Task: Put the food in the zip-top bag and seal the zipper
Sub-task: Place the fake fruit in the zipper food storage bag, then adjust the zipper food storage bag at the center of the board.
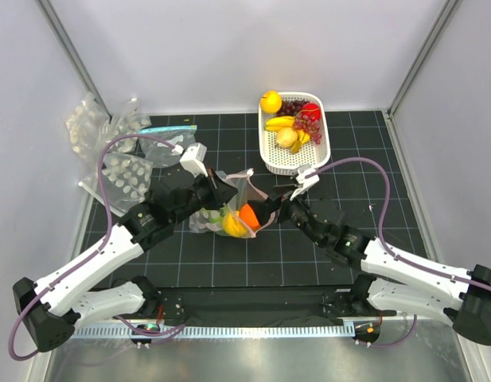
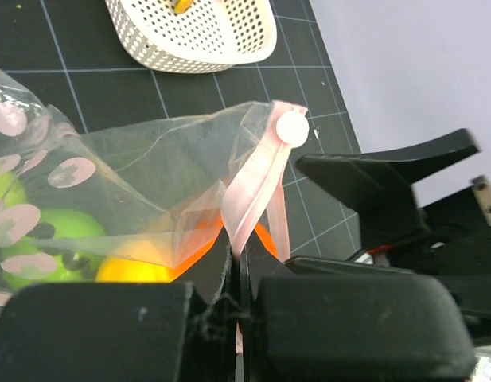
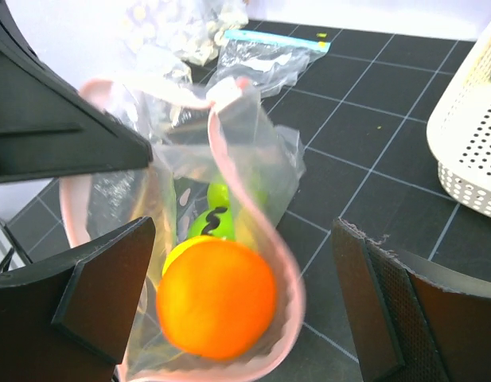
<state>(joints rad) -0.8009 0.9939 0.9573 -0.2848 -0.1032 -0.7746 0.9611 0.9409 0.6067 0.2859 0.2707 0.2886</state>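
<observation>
The zip-top bag (image 1: 227,208) lies on the bench (image 1: 229,263) between my arms, its mouth gaping and its zipper (image 2: 257,187) unsealed. An orange (image 3: 217,298) sits just inside the mouth, with something green and something yellow behind it. My left end effector (image 2: 239,274) is clamped tight on the pink zipper strip, holding the mouth up. My right end effector (image 3: 245,306) is spread wide either side of the orange, gripping nothing. More fruit lies in the basket (image 1: 297,165), so I judge loading unfinished and sealing undone. The dotted plastic blurs the inner pieces, and my arms hide the bag's base.
</observation>
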